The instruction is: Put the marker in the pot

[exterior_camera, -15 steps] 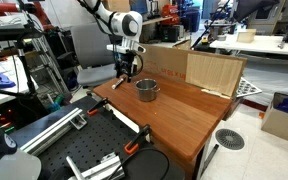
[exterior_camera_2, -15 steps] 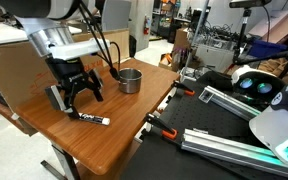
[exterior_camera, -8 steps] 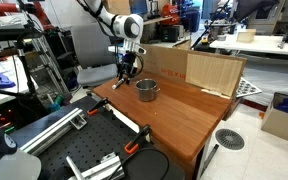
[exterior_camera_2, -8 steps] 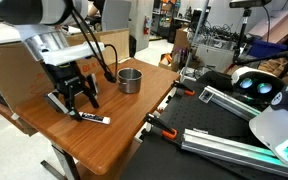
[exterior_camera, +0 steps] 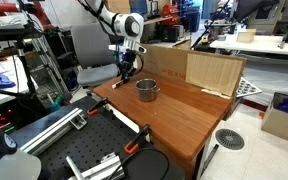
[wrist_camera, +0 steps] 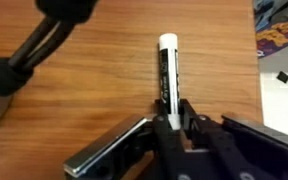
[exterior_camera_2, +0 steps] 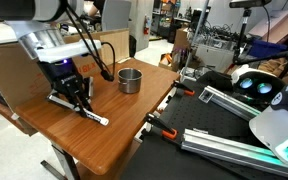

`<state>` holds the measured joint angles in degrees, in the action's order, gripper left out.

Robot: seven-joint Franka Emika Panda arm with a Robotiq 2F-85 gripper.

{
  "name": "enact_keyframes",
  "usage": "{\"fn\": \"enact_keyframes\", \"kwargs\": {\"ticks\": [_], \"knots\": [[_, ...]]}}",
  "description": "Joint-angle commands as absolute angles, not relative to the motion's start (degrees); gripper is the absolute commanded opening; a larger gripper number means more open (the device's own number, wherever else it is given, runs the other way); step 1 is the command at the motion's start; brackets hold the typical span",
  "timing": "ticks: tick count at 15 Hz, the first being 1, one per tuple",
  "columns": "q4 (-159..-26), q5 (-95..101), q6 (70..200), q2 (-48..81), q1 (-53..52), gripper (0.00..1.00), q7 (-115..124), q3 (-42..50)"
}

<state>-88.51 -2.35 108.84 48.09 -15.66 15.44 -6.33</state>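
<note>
The marker [wrist_camera: 166, 75], a slim dark stick with a white end, lies on the wooden table [exterior_camera_2: 134, 115]. My gripper [wrist_camera: 170, 112] is down at the table and shut on the marker's near end, with a finger on each side. In an exterior view the gripper [exterior_camera_2: 76, 95] stands over the marker [exterior_camera_2: 92, 115], whose white tip sticks out toward the table's front. The small silvery pot [exterior_camera_2: 130, 80] stands upright a short way beyond, apart from the gripper. The pot [exterior_camera: 147, 90] and gripper [exterior_camera: 125, 73] also show in the other exterior view; the marker is visible there too.
Cardboard boxes [exterior_camera: 189, 68] stand along one side of the table. An orange-and-black clamp [exterior_camera_2: 162, 126] grips the table edge near the metal rails [exterior_camera_2: 224, 150]. A black cable [wrist_camera: 39, 45] crosses the wrist view at upper left.
The jaws have gone from wide open around the marker to shut on it. The gripper has come lower to the table. The pot has not moved.
</note>
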Motion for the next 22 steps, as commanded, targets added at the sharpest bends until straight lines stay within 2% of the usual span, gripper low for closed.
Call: {"fn": "enact_keyframes", "kwargs": {"ticks": [1,12,22], "knots": [[-86.5,-2.7,107.6,49.3,-15.9,0.05,16.0,-5.8],[-91.1,-6.0,113.1,41.1,-11.5,0.05,12.5,-6.7],[-108.6,-4.5,125.0,23.1,-9.6,0.05,11.0,-4.9]]}}
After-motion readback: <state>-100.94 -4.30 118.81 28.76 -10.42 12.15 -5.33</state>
